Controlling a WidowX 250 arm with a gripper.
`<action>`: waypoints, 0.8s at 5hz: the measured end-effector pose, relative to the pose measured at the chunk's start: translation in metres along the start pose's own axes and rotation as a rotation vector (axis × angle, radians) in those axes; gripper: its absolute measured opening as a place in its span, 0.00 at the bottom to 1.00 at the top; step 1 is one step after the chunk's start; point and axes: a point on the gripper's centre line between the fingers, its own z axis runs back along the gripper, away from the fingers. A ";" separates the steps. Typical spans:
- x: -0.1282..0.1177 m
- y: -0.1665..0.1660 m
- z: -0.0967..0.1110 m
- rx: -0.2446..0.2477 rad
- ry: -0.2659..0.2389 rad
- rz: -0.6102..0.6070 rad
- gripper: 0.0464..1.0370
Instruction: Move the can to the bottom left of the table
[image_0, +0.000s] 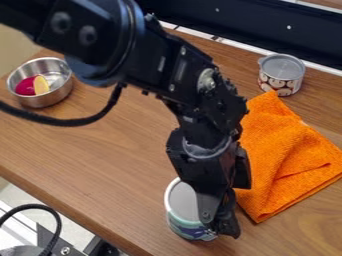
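The gripper (219, 220) hangs low over the lower middle of the table (87, 155), at the right side of a can (182, 220). This can is upright, with a pale round top and a teal and blue band near its base. The gripper covers part of the can's right side, and whether it holds the can is unclear. A second can (280, 80), grey on top with a red and white pattern, stands at the upper right.
An orange cloth (287, 155) lies right of the gripper, below the patterned can. A metal bowl (50, 97) with a dark pink thing and a yellow piece inside is at the upper left. The table's front edge slants down from the left.
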 end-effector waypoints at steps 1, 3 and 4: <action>0.010 0.001 -0.001 0.004 -0.021 -0.012 0.96; 0.037 -0.001 0.001 0.038 -0.081 -0.060 0.96; 0.051 -0.007 0.006 0.056 -0.106 -0.080 0.96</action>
